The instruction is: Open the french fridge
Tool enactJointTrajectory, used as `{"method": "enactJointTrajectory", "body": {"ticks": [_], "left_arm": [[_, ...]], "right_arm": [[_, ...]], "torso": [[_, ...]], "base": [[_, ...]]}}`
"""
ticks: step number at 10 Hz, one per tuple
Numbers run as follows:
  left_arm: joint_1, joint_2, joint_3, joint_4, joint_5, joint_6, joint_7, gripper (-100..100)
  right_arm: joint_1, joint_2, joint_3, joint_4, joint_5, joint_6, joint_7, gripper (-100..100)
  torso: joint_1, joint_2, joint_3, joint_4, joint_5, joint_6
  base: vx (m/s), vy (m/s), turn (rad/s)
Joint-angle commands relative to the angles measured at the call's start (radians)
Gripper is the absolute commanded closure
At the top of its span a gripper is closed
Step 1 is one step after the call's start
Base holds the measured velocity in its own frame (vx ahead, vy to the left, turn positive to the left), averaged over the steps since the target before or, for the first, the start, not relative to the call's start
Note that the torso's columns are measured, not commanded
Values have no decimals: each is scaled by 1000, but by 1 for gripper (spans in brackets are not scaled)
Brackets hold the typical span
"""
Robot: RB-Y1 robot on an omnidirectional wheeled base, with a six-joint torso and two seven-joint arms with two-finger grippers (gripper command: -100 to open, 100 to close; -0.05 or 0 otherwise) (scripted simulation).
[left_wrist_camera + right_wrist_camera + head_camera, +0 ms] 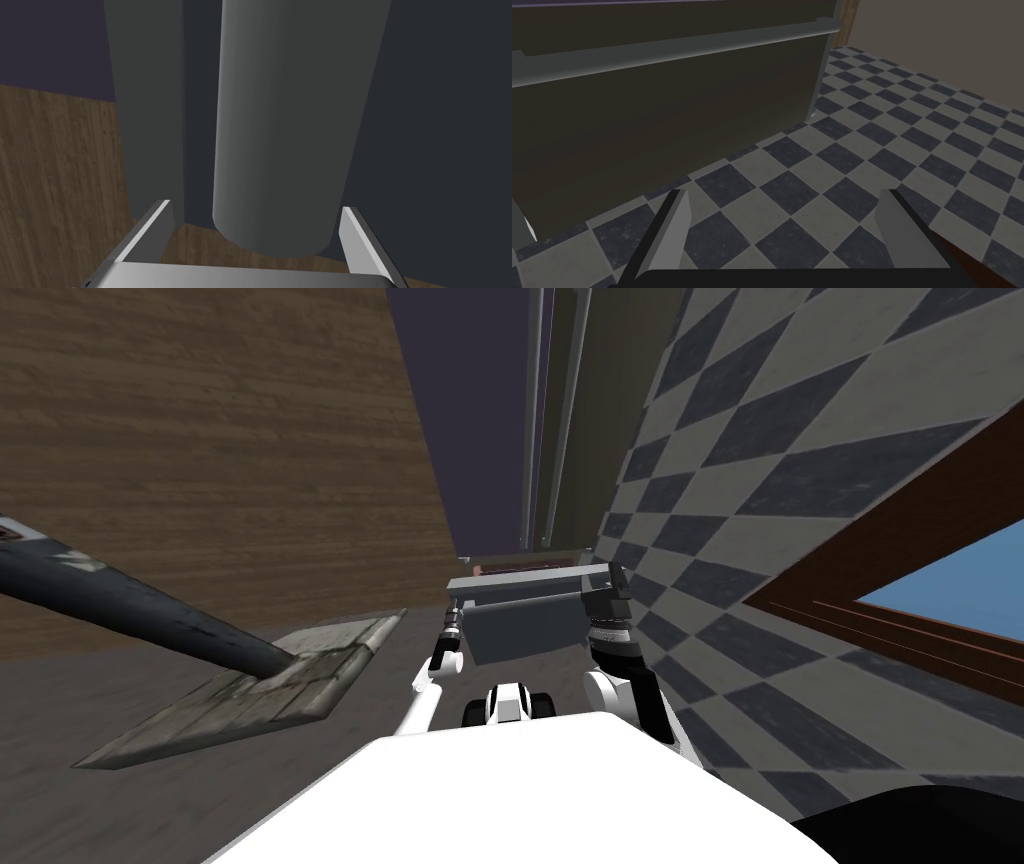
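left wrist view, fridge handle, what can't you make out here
- Left wrist view: the grey handle runs out of frame, so its length and mounts are cut off. Whether the open left pincer touches it is unclear.
- Head view: the fridge front is seen too steeply to tell if a door is ajar.
- Right wrist view: the horizontal bar runs out of frame; the right pincer is open.

Left arm (428, 693): slim, white, dark jointed wrist.
Right arm (612, 638): dark, ribbed bands, white elbow.
Fingers (677, 225): thin light grey blades.
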Motion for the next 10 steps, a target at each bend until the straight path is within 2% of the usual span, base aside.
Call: {"method": "enactJointTrajectory", "body": {"ticks": [1,6,7,10], "left_arm": [[0,-1,-3,-8,0,5,0,100],[3,-2,-8,-26,-1,17,2,100],[3,43,-9,-26,-1,17,2,-100],[4,100,-9,-22,-1,15,2,-100]], "right_arm": [[0,0,0,0,0,0,0,0],[-1,0,0,0,0,0,0,0],[0,0,0,0,0,0,0,0],[0,0,0,0,0,0,0,0]], "torso": [[1,3,2,1,0,-1],[1,2,1,0,0,-1],[2,-4,-2,-1,1,-1],[2,-2,-1,-1,1,-1]], "base": [[-117,-21,24],[-175,-17,20],[-8,-3,-12],[49,-1,-9]]}}
